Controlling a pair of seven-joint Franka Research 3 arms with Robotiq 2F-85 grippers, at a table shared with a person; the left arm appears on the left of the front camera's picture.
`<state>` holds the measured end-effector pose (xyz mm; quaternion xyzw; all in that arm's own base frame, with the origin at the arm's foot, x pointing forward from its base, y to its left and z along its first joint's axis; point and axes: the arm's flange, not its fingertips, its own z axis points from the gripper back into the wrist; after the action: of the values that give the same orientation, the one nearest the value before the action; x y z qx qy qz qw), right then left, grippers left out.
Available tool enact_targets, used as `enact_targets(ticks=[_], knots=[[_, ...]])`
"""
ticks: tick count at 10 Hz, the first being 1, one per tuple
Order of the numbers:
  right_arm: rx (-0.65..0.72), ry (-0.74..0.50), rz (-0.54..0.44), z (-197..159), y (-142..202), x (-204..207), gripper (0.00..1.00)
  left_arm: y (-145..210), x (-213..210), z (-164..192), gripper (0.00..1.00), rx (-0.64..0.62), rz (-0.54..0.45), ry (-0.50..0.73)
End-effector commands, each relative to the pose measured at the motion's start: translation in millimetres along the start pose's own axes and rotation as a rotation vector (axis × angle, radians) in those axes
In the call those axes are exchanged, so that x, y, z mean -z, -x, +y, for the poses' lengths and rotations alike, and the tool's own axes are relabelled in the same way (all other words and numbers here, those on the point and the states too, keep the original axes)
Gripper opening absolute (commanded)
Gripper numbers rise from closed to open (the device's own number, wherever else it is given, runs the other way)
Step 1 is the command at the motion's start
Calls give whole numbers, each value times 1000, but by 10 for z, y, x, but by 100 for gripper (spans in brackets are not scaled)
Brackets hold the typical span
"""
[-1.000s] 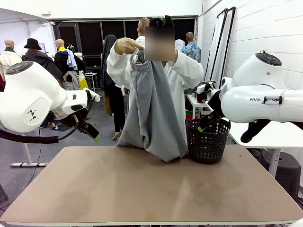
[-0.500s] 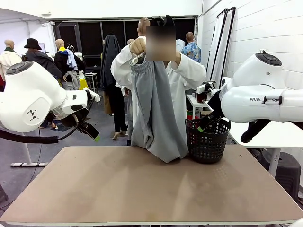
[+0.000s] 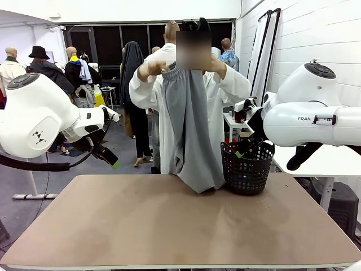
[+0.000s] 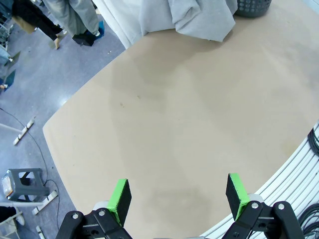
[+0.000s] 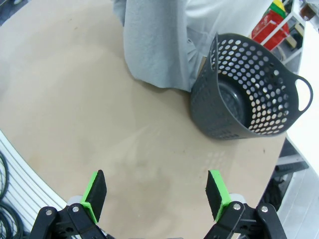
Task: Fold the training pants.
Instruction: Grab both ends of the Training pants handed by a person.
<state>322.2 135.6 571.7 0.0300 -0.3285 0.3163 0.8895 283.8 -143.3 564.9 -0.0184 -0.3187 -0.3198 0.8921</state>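
The person held the training pants [image 3: 189,130] up by the gathered waistband at head height. One hand [image 3: 148,69] showed at the picture-left end of the band. The legs hung straight down, and their lower ends lay bunched on the far edge of the counter [image 3: 169,226], just beside the black basket [image 3: 246,169].

My left gripper [image 4: 178,193] and my right gripper [image 5: 155,191] both hovered over bare counter on the near side. The fingers of each stood apart with nothing between them.

I judged the step to be the person's: shaking the pants flat and laying them down. My best course was to hold both arms back and high, leaving the middle of the counter free. I should go in only once the fabric lay flat and still. For the fold, I would then take 2 matching points, such as the 2 cuff ends, pinching both layers so the soft cloth would not slip or drag crooked.

Compared with 1 second earlier, the pants hung narrower. The cloth that had flared out to picture left had drawn in, and the raised hand had dropped to waistband level. The bunched ends, the basket and both my arms had not moved.
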Motion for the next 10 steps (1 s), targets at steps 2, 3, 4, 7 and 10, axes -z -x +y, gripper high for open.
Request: enact_targets(ticks=[2, 3, 4, 7, 10], knots=[[-1, 3, -9, -1, -13, 10, 100, -8, -2, 4, 100, 6, -7, -9], [-1, 3, -9, -1, -13, 10, 100, -8, -2, 4, 100, 6, -7, -9], [-1, 3, -9, -1, -13, 10, 100, -8, -2, 4, 100, 6, -7, -9], [-1, 3, -9, -1, -13, 10, 100, -8, -2, 4, 100, 6, -7, -9], [-1, 3, -9, -1, -13, 10, 100, -8, -2, 4, 100, 6, -7, -9]])
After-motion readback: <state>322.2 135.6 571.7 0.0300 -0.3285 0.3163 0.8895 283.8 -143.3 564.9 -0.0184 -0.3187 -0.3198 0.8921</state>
